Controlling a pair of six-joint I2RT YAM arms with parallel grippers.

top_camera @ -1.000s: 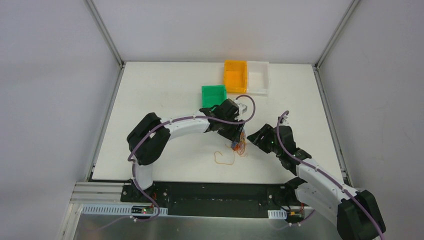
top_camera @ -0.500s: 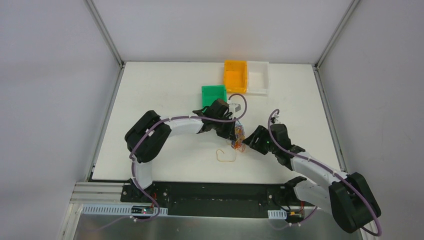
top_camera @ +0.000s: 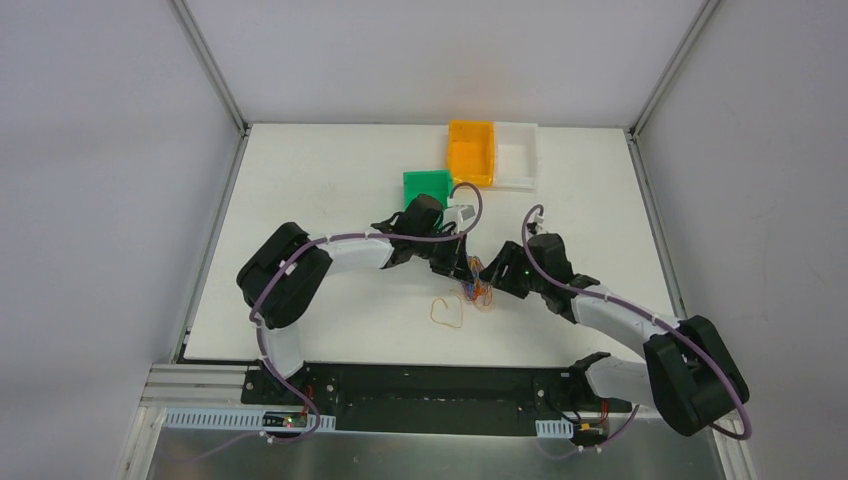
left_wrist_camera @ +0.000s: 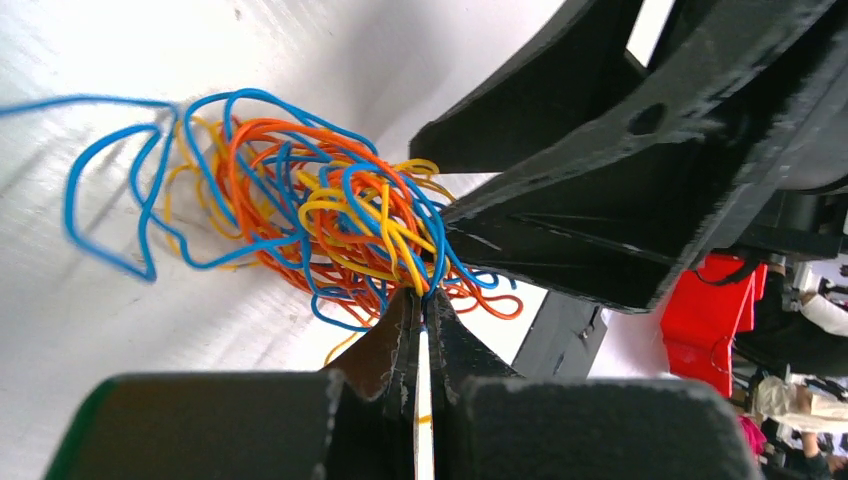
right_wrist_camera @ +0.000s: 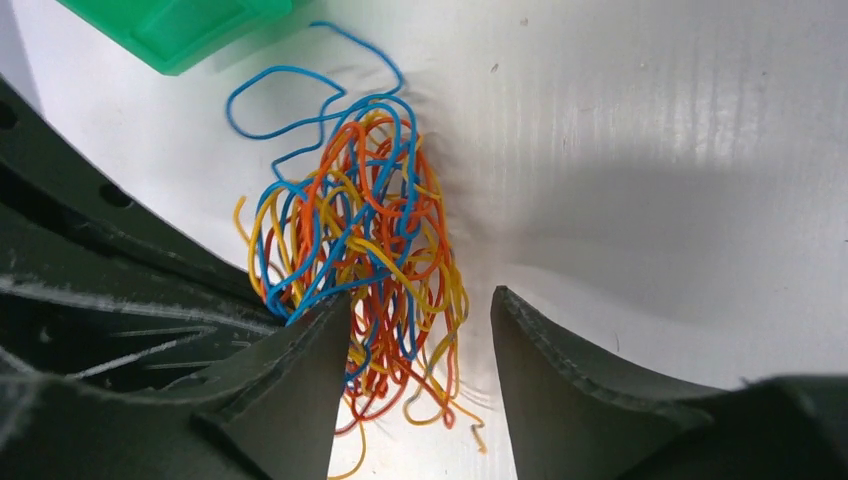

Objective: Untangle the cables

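The cables (top_camera: 476,290) are a tangle of thin orange, blue and yellow strands between the two grippers at the table's middle. My left gripper (top_camera: 465,274) is shut on a few yellow and blue strands at the edge of the tangle (left_wrist_camera: 330,215), its tips pinched together (left_wrist_camera: 422,298). My right gripper (top_camera: 491,279) stands open, its fingertips either side of the bundle's lower strands (right_wrist_camera: 420,297), the left finger (right_wrist_camera: 300,370) touching the cables (right_wrist_camera: 360,250). One loose yellow-orange loop (top_camera: 447,311) of the tangle lies on the table just in front.
A green bin (top_camera: 427,187) sits just behind the left wrist; its corner shows in the right wrist view (right_wrist_camera: 190,30). An orange bin (top_camera: 471,152) and a white bin (top_camera: 516,155) stand side by side at the back. Grey walls enclose the white table (top_camera: 320,200).
My left gripper has shut on strands of the tangle and drawn back slightly left. The right arm has swung left, bringing its open jaws round the bundle.
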